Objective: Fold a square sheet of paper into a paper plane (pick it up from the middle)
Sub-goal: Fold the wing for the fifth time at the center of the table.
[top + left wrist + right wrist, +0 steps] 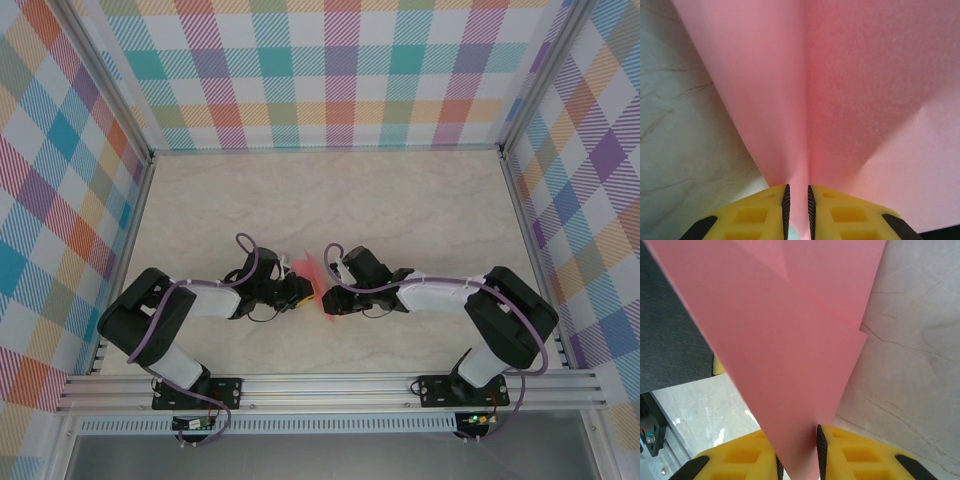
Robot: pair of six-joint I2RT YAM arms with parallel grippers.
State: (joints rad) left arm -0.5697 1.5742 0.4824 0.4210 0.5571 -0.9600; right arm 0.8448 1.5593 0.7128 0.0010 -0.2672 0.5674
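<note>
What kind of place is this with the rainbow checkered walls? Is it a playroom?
Probably a robot test booth. The left arm and right arm, pink paper between them, are bolted to a metal rail at the edge of the table, and checked walls close it in.

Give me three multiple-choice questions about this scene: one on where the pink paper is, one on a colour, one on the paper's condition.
1. Where is the thin salmon-pink paper sheet? A far left corner; B between the left hand and right hand; C on the metal rail.
2. What colour are the hands' fingers? A blue; B white; C yellow.
3. What state is the sheet in? A creased; B flat, unfolded; C crumpled ball.
Answers: B, the top view shows it where both hands meet; C, both wrist views show yellow fingers; A, a crease runs up from the left hand's fingers.
</note>
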